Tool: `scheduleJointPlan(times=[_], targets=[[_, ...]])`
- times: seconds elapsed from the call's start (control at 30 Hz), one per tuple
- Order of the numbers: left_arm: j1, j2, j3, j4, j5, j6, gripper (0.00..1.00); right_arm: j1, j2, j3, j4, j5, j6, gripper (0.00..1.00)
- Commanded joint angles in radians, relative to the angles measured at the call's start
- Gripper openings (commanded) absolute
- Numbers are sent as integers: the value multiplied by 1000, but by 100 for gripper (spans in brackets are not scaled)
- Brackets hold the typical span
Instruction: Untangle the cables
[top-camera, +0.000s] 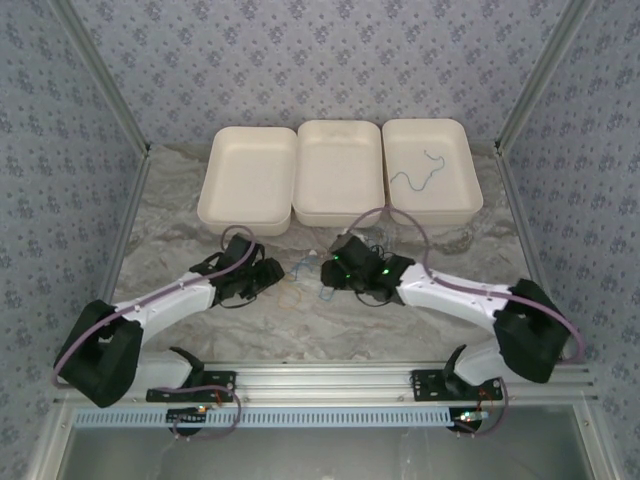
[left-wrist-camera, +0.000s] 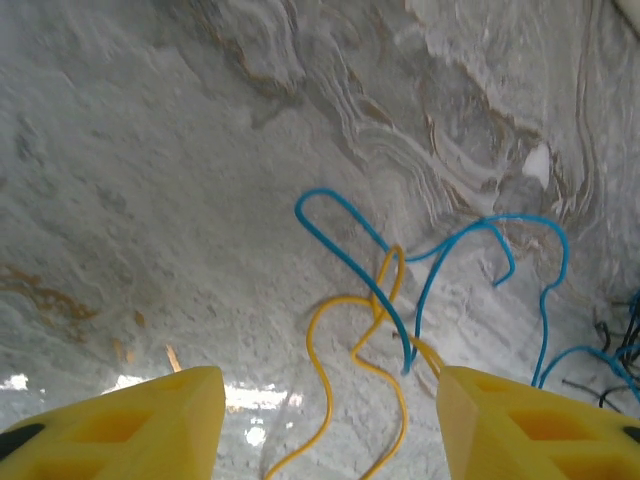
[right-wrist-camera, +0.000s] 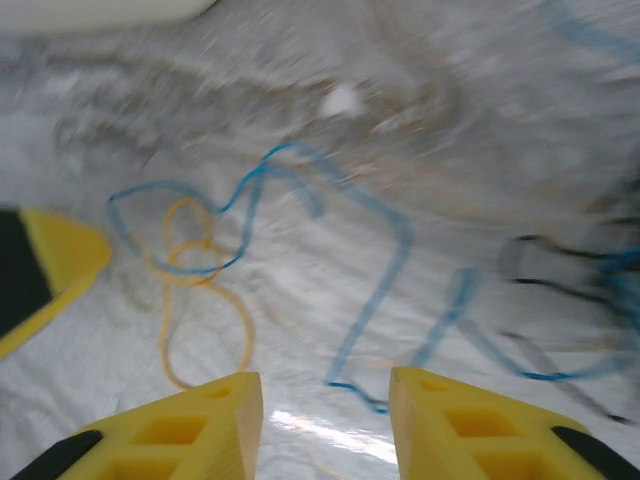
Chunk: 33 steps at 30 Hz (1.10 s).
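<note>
Two arms: left arm (top-camera: 165, 298) and right arm (top-camera: 450, 292) stretched low from the near edge, wrists turned inward, facing across the tangle mid table (top-camera: 180, 230).
left gripper (left-wrist-camera: 330, 425): fingers spread wide, nothing pinched, low over the marble.
right gripper (right-wrist-camera: 325, 425): fingers apart, empty, low; view blurred.
orange cable (left-wrist-camera: 335, 310): looped on the marble between both grippers, crossed with the blue.
blue cable (left-wrist-camera: 345, 225): curls over the orange, runs off rightward.
black cable (right-wrist-camera: 560, 250): bundle beside the blue, right-gripper side.
white trays (top-camera: 340, 215): three at the far edge, side by side.
lone blue cable (top-camera: 425, 172): lying in rightmost tray (top-camera: 472, 185).
</note>
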<state>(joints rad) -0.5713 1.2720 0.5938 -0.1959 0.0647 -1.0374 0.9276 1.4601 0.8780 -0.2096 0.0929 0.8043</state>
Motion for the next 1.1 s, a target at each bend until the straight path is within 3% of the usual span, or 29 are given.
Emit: scheduleJointPlan(times=[0.0, 0.17, 0.43, 0.73, 1.07], targets=[[10, -39, -19, 46, -72, -15, 57, 34, 116, 70, 138, -60, -93, 37], [63, -51, -40, 77, -44, -10, 57, 45, 247, 175, 130, -120, -233, 37], [131, 90, -35, 220, 83, -56, 55, 21, 357, 238, 135, -164, -340, 37], [133, 180, -21, 261, 79, -75, 33, -6, 425, 286, 132, -181, -387, 37], [134, 225, -17, 294, 78, -80, 19, -4, 455, 284, 148, -200, -396, 33]])
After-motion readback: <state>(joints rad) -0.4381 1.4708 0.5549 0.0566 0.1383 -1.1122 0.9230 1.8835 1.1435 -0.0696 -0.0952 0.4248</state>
